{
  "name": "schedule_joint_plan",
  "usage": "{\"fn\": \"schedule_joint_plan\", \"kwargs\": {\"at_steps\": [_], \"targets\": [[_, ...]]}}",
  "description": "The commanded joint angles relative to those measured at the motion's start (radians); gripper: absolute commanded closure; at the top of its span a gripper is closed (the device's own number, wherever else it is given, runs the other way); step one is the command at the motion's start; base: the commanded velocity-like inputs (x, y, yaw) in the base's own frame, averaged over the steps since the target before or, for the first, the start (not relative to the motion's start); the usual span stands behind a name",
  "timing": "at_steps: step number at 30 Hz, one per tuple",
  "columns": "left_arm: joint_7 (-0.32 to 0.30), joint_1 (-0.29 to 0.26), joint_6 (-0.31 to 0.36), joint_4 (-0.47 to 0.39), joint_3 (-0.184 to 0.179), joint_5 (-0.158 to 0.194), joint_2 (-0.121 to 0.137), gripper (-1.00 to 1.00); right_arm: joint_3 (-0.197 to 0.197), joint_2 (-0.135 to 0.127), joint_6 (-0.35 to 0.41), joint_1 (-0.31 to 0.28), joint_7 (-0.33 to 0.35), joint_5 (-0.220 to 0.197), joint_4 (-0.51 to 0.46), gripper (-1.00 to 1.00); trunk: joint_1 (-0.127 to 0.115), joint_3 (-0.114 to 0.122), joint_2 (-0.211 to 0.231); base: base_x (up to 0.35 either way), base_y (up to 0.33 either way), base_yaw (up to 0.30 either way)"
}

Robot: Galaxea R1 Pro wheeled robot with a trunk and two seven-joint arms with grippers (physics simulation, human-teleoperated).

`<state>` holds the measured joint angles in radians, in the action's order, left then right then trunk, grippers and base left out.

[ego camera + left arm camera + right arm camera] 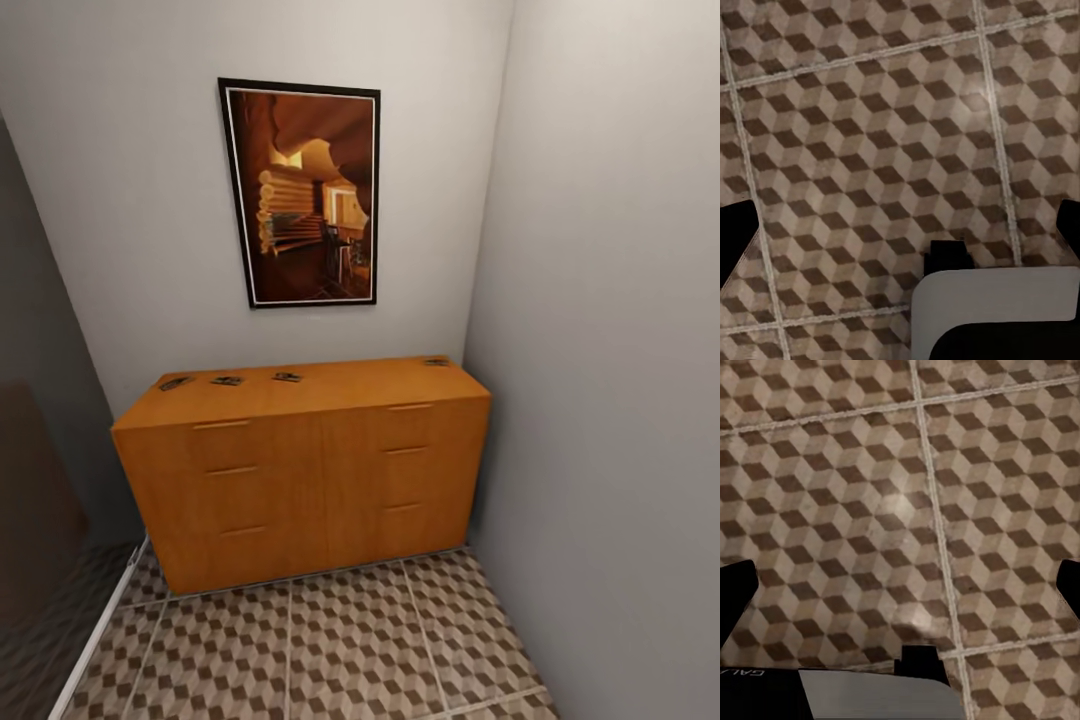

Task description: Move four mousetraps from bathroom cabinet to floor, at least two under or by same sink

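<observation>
Ahead, we face the cabinet (300,470), an orange-brown wooden piece standing in a narrow corner between grey walls, its drawer fronts lined with thin wooden bar handles. A framed picture (303,195) of a log cabin interior hangs on the wall above it. On the cabinet's flat top lie the four mousetraps: three near the back edge toward our left, namely the first mousetrap (174,383), the second mousetrap (227,380) and the third mousetrap (287,377), spaced apart in a loose row, and the fourth mousetrap (436,362) well apart at the far right back corner. They are small and dark at this range, so we cannot make out their parts.

The bathroom floor (330,650) with its brown, beige and white cube pattern and pale grout lines spreads in front of the cabinet, bare between us and its base.

Both arms hang low with their wrists turned down, each camera looking straight at the tiles. In the left wrist view, the left tool (904,232) shows its dark fingertips (736,232) at opposite edges of the frame, spread wide with nothing between them, above the tiles (870,135). In the right wrist view, the right tool (904,589) is likewise spread wide and empty, its dark fingertips (736,589) at the frame's edges over the tiles (855,487). Neither tool is near the cabinet.
</observation>
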<state>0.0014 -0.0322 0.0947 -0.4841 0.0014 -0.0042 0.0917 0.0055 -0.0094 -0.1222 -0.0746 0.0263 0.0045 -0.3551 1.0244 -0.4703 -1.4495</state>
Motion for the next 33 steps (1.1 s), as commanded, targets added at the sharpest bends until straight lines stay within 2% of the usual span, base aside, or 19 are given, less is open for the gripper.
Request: {"fn": "schedule_joint_plan", "kwargs": {"at_steps": [1, 15, 33], "targets": [[0.000, 0.000, 0.006, -0.002, 0.000, 0.000, 0.000, -1.00, 0.000, -0.001, -0.003, -0.001, 0.003, 0.001, 0.002, -1.00, 0.001, -0.001, 0.000, 0.334, 0.000, 0.000], [0.000, 0.000, 0.005, -0.002, 0.000, 0.000, -0.001, -1.00, 0.001, -0.001, -0.004, -0.001, 0.004, 0.013, 0.007, -1.00, 0.001, -0.001, 0.000, 0.304, 0.000, 0.000], [0.000, 0.000, 0.005, -0.001, -0.002, 0.000, -0.001, -1.00, 0.000, -0.001, -0.004, -0.001, 0.004, 0.014, 0.006, -1.00, 0.001, -0.001, 0.000, 0.014, 0.000, 0.000]]}}
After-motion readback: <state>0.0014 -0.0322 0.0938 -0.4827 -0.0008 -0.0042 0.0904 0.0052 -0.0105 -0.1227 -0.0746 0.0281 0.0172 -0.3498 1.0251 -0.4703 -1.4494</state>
